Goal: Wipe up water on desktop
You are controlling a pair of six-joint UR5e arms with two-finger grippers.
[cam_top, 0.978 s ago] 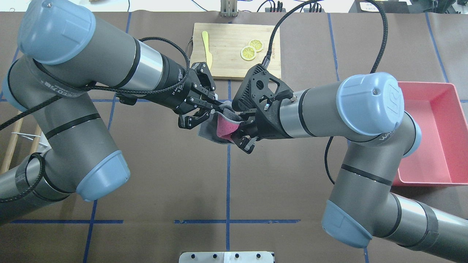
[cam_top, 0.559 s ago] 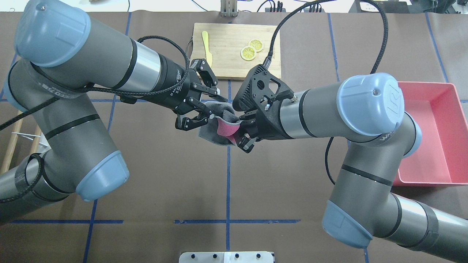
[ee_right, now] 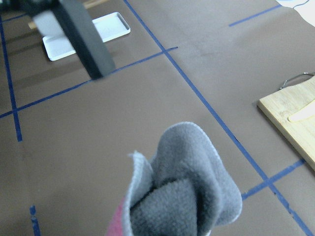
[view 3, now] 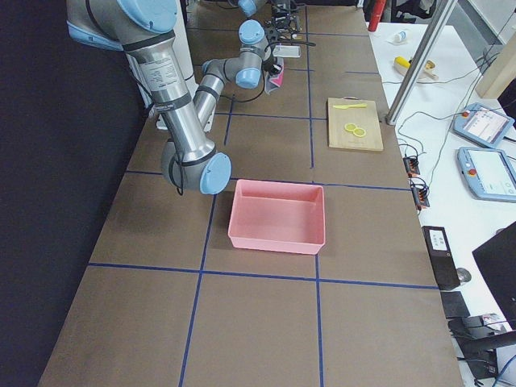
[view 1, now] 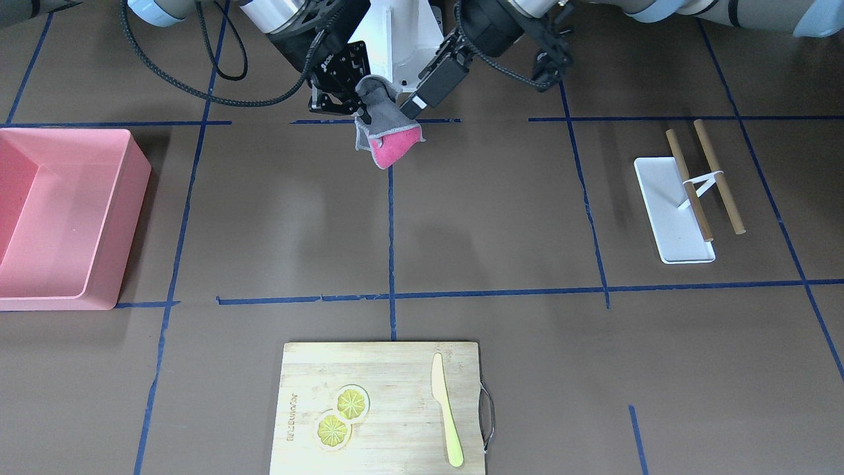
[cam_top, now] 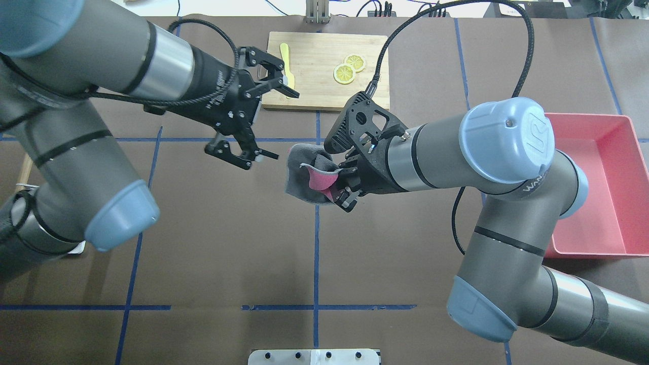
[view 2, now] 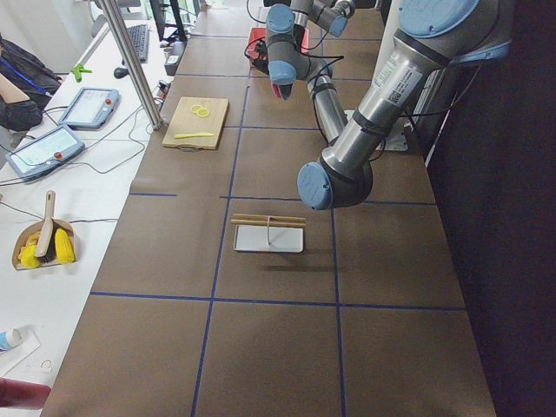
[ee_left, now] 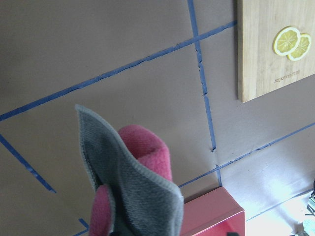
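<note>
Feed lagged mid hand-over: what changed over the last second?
The left gripper let go of the cloth, opened wide and drew back to its own side, near the cutting board. The right gripper still holds the cloth; cutting board and pink bin stayed put.

Left gripper (cam_top: 285, 125) now clear of cloth (cam_top: 298, 175)

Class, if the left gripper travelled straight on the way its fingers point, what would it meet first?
Probably the cloth held in the right gripper, just ahead of the open left gripper; relative height is unclear.
</note>
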